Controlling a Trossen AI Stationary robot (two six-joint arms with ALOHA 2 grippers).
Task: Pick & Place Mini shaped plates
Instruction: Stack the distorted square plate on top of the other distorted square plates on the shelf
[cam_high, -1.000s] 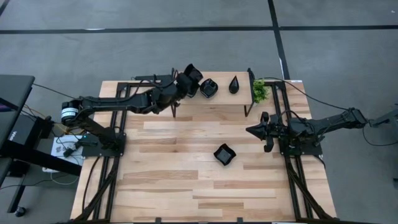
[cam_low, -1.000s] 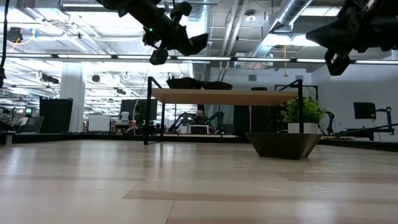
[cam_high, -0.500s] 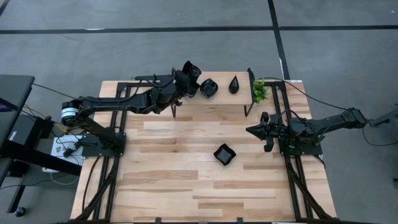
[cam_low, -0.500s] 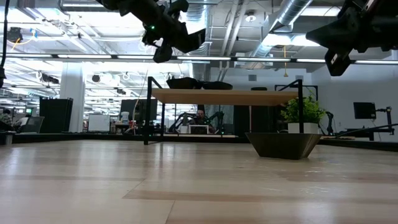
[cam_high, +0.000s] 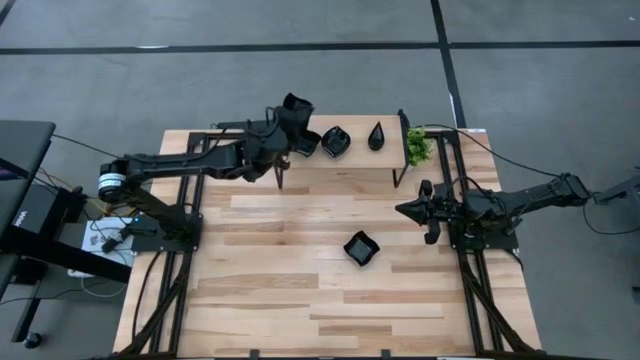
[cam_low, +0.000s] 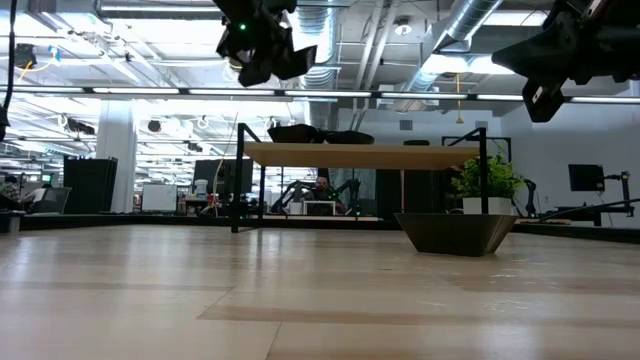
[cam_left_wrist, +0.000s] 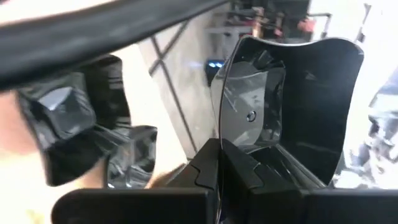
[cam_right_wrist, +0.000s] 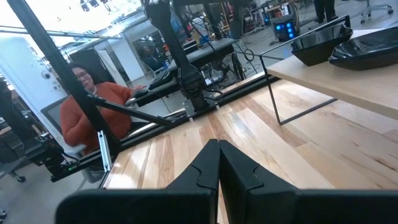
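Note:
My left gripper (cam_high: 292, 120) hangs over the left end of the raised wooden shelf (cam_high: 350, 160) at the table's far side, shut on a wavy-edged square black mini plate (cam_left_wrist: 292, 87). Three more mini plates (cam_high: 335, 141) (cam_high: 376, 135) rest on the shelf top. Another mini plate (cam_high: 360, 248) sits on the tabletop right of centre. My right gripper (cam_high: 405, 210) waits shut at the table's right side, holding nothing. My left gripper pinches the plate's rim (cam_left_wrist: 219, 138) at one side between its two shut fingers. The plate stands on edge beyond the fingertips, its hollow side showing in the left wrist view. In the low view the plate (cam_low: 272, 58) hangs clear, well above the shelf.
A small green plant (cam_high: 417, 146) stands at the shelf's right end. Black frame rails run along both table sides. A person in an orange-red top (cam_right_wrist: 87, 99) sits beyond the table. Bare wood lies across the table's near half.
My left gripper has risen and drawn a little toward the table's left and far edge while rolling at the wrist. The plate in its hold has turned with it and stands higher above the shelf.

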